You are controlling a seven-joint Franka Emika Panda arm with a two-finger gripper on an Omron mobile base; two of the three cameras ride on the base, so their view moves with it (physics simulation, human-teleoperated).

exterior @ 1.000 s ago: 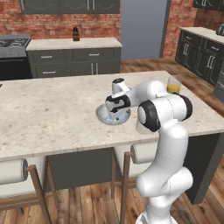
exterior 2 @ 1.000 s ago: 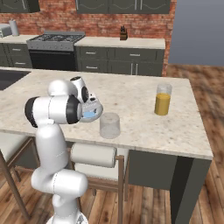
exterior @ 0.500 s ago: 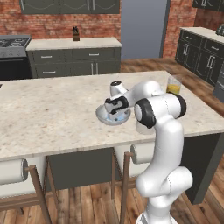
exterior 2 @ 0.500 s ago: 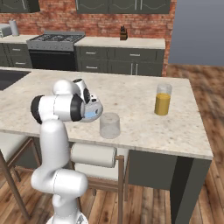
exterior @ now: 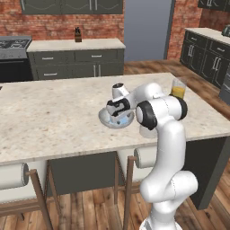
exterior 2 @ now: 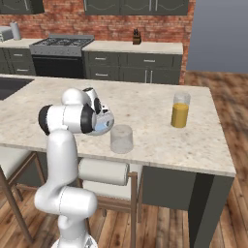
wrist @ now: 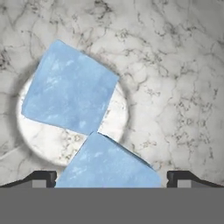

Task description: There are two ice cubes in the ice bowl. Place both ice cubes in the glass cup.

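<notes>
Two light-blue ice cubes lie in the speckled ice bowl (wrist: 175,87): one (wrist: 70,94) over the pale centre, the other (wrist: 109,164) nearer, touching it at a corner. My gripper (wrist: 111,177) is open and points down into the bowl, its fingertips (wrist: 41,177) standing on either side of the nearer cube. From the left base camera the gripper (exterior: 117,108) sits low over the bowl (exterior: 110,121). The clear glass cup (exterior 2: 121,139) stands just right of the bowl, near the counter's front edge.
A glass with amber-yellow liquid (exterior 2: 180,110) stands further right on the island counter (exterior: 54,112). Stools (exterior 2: 104,172) are tucked under the front edge. Cabinets and a stove (exterior 2: 60,46) line the brick back wall.
The hand has dropped a little lower into the bowl. The cup and the amber glass have stayed put.
</notes>
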